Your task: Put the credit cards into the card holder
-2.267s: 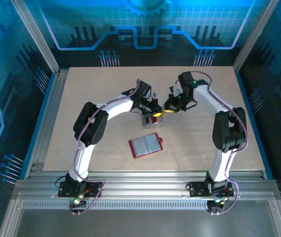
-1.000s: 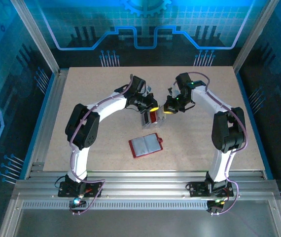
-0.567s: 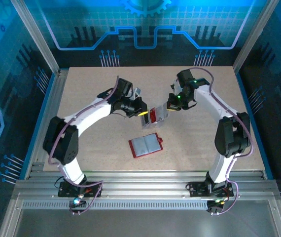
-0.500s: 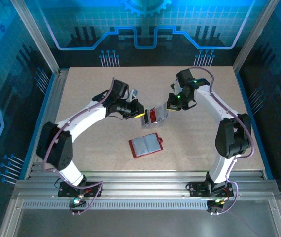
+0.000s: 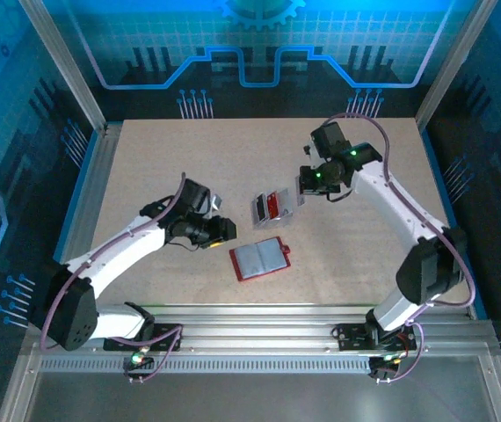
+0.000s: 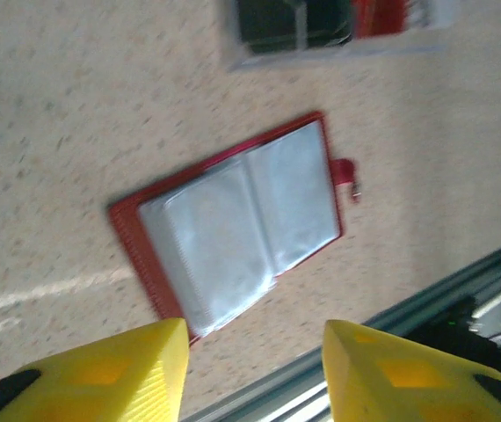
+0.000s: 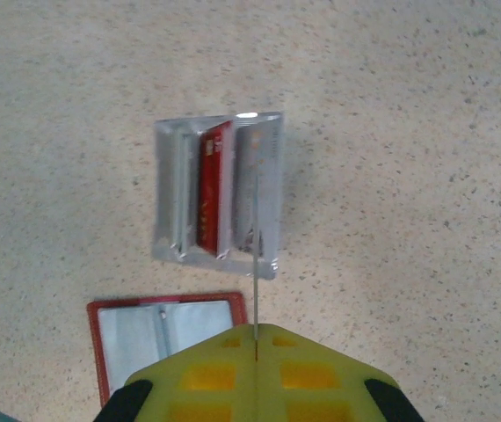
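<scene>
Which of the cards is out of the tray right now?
The thin card seen edge-on in the right wrist view, clamped between the fingers of the right gripper. The red card sits in the silver tray.

1. I count one card holder (image 5: 260, 258).
2. One silver tray (image 7: 170, 193).
3. Two credit cards for certain: one red card (image 7: 215, 187) in the tray and one thin card (image 7: 256, 286) edge-on in my pinch. I cannot tell whether the tray's dark slot holds a third.
4. Two grippers, both mine: left gripper (image 6: 255, 352) and right gripper (image 7: 256, 338).
</scene>
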